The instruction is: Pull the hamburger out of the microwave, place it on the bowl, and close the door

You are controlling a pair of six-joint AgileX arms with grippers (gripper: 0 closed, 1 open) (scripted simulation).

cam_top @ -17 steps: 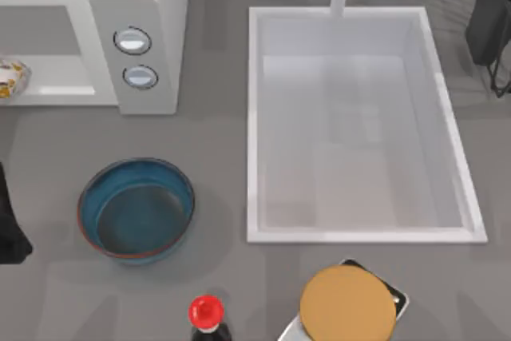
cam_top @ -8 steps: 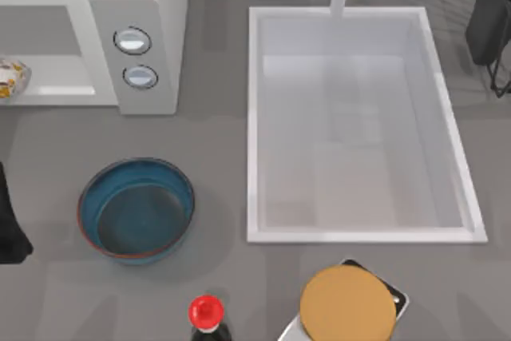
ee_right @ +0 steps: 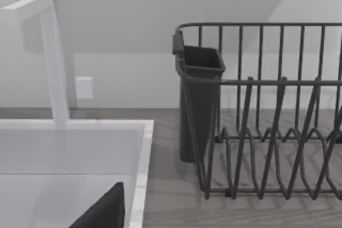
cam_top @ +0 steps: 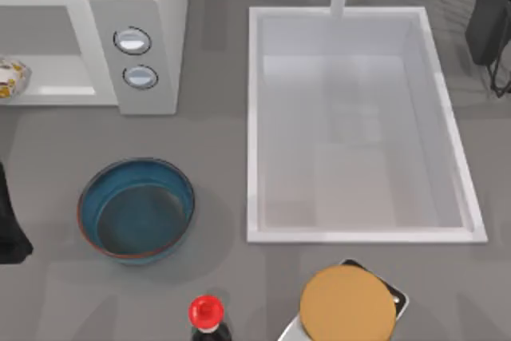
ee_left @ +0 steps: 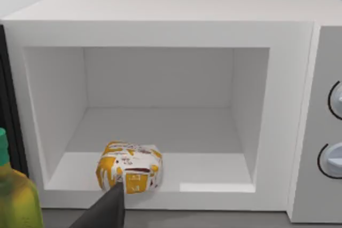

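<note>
so the hamburger is sitting at the front lip of the open microwave, basically straight ahead of the left gripper, which is way nearer than the right one parked over by the sink. can't tell the state of either one's fingers. wrapper print isn't readable. bowl waits on the tabletop.

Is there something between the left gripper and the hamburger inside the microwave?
Nothing visible. In the left wrist view the hamburger sits at the front edge of the open microwave cavity, and the left gripper's dark finger points at it with no object between.
</note>
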